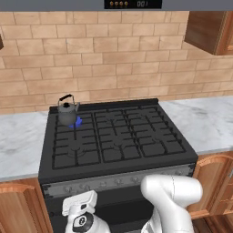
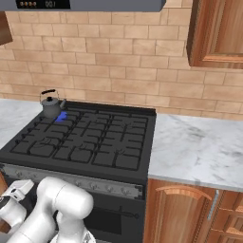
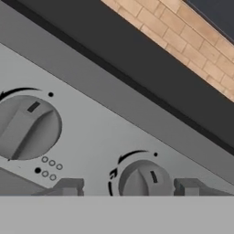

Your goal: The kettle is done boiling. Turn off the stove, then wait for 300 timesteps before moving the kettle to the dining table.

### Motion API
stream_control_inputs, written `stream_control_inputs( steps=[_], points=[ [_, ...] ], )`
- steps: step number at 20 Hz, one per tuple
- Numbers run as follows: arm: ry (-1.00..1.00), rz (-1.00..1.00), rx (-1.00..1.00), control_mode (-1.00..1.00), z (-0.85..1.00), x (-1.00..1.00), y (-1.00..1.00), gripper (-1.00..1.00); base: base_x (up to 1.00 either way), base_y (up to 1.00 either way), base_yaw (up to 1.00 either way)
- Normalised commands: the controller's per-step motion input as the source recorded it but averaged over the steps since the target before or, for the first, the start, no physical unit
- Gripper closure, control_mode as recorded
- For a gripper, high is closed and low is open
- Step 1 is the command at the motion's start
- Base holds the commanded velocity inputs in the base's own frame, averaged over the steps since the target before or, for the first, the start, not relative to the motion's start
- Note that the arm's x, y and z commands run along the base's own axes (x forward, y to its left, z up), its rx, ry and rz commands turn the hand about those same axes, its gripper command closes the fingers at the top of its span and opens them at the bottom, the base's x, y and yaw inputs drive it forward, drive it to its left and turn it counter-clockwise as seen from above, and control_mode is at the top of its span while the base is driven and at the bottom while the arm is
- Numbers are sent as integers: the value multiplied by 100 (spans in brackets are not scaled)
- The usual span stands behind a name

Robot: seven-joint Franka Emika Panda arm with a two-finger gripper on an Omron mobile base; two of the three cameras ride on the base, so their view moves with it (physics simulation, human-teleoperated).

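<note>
The dark grey kettle point(image 1: 67, 112) point(image 2: 51, 107) stands upright on the back left burner of the black stove point(image 1: 119, 136) point(image 2: 85, 142). A small blue flame point(image 1: 78, 122) point(image 2: 61, 116) shows beside its base. My hand is low in front of the stove's grey knob strip point(image 3: 105, 114). In the hand view my gripper point(image 3: 128, 187) is open, with one fingertip on each side of a round grey knob point(image 3: 142, 179) and a clear gap on the left side only. The dining table is out of view.
A second, larger-looking knob point(image 3: 28, 128) sits to the left on the strip. Marble countertop point(image 1: 207, 120) point(image 2: 199, 147) flanks the stove, with wooden cabinets point(image 2: 182, 213) below. A brick wall point(image 1: 113, 54) rises behind and an upper cabinet point(image 2: 216, 33) hangs at the right.
</note>
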Motion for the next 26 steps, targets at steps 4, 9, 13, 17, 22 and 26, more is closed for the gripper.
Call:
stream_control_inputs(
  steps=[4,9,13,17,22,26],
  points=[
    [-6,0,2,-100,0,0,-22,-100,0,0,0],
    [-6,2,2,-100,0,7,-13,100,0,0,0],
    [0,5,0,-100,0,15,0,100,0,0,0],
    [-1,5,0,-100,5,0,-8,100,0,0,0],
    [0,2,1,-100,0,0,-11,100,0,0,0],
    [-2,0,16,-100,0,0,-8,100,0,0,0]
  ],
)
